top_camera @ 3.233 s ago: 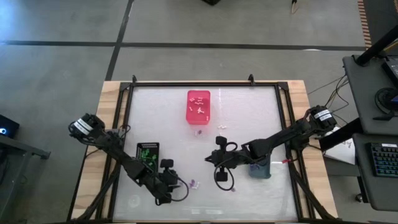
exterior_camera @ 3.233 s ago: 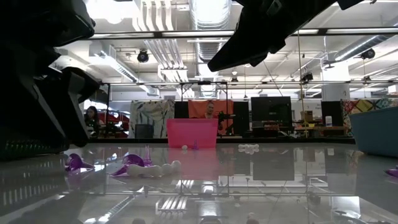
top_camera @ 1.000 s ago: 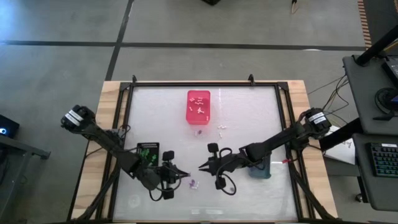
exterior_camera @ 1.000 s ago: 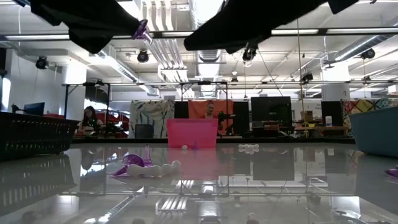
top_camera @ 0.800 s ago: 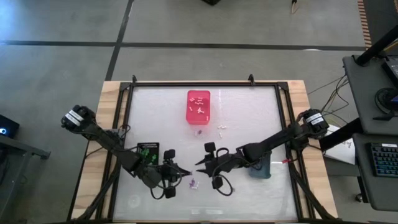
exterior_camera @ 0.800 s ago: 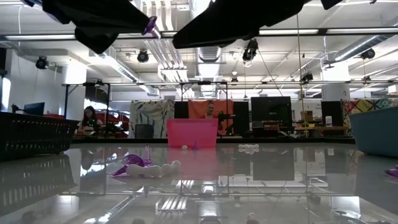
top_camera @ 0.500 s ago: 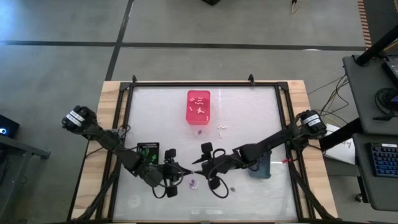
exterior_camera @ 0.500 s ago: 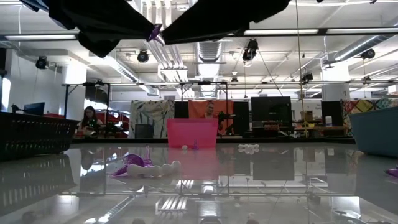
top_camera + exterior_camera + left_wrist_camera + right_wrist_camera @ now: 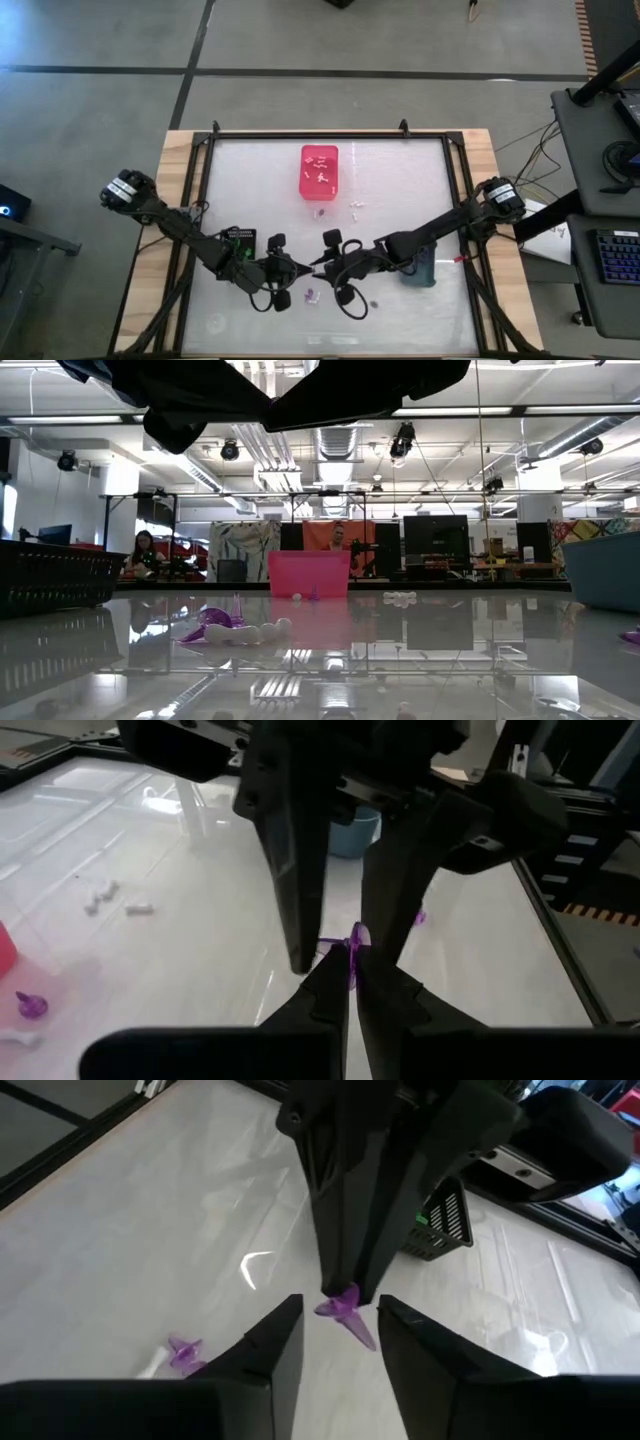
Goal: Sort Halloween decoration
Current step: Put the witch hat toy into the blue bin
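My left gripper (image 9: 352,963) is shut on one tiny purple piece (image 9: 347,1312) of the Halloween decoration, above the table's near middle (image 9: 299,268). My right gripper (image 9: 338,1318) faces it tip to tip (image 9: 317,263). It is open, with one finger on each side of the piece and a gap on both sides. More purple and white pieces (image 9: 232,630) lie on the glass below (image 9: 310,295). In the low view the dark fingers hide the held piece. My left gripper pinches the purple piece by its broad end (image 9: 343,1296) between its two fingertips. The fingers come from the table's left, slanting slightly downward. The piece is lifted clear of the glass, and its pointed end (image 9: 364,1337) sticks out past the fingertips, between my right gripper's fingers.
A pink bin (image 9: 320,170) holding white pieces stands at the far middle. A black bin (image 9: 238,243) with green pieces is at the left, and a grey-blue bin (image 9: 420,268) at the right. Loose white pieces (image 9: 355,208) and a purple one (image 9: 320,212) lie near the pink bin.
My right gripper has moved toward the table's left, up to my left gripper's tip, and its fingers now stand on either side of the purple piece. In the low view the piece showed at my left gripper's tip; it is now hidden where the two grippers meet.
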You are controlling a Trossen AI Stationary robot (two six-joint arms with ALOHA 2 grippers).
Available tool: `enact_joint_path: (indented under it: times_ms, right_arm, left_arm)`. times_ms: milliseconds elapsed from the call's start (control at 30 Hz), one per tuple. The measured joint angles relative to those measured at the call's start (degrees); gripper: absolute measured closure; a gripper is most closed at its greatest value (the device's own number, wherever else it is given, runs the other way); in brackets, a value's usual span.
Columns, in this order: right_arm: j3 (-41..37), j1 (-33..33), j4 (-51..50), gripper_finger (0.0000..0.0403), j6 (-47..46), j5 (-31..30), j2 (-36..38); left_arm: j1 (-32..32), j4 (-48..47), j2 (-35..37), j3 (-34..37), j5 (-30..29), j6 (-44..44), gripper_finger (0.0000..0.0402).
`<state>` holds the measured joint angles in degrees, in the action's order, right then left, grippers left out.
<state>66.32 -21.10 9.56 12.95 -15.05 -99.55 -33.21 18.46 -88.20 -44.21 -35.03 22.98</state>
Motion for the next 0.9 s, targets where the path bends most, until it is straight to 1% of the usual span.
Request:
enact_joint_path:
  times_ms: [100,300,333,567,733,833,900]
  right_arm:
    - [0.0,0.0,0.0,0.0304,0.1,0.0,0.0]
    - [0.0,0.0,-0.4,0.0379,1.2,0.2,0.0]
    - [0.0,0.0,-0.5,0.0386,1.4,0.1,0.0]
    - [0.0,0.0,-1.5,0.0392,0.9,0.0,0.1]
    - [0.0,0.9,-5.8,0.0393,-2.8,-0.1,1.1]
    - [0.7,1.5,-12.3,0.0393,-6.8,-0.2,1.8]
    - [2.6,2.0,-22.9,0.0393,-11.9,0.3,2.6]
  left_arm:
    - [0.0,0.0,0.0,0.0,0.0,0.0,0.0401]
    - [0.0,0.1,0.0,0.0,-0.1,0.0,0.0401]
    - [0.0,0.3,0.0,0.0,-0.1,0.0,0.0401]
    - [0.0,0.2,0.1,0.0,-0.7,-0.6,0.0400]
    - [0.0,-0.6,1.4,0.0,-0.9,-2.9,0.0382]
    - [-0.1,-2.6,2.1,0.0,-0.9,-4.0,0.0375]
    - [0.0,-3.6,2.6,0.0,-0.9,-4.4,0.0373]
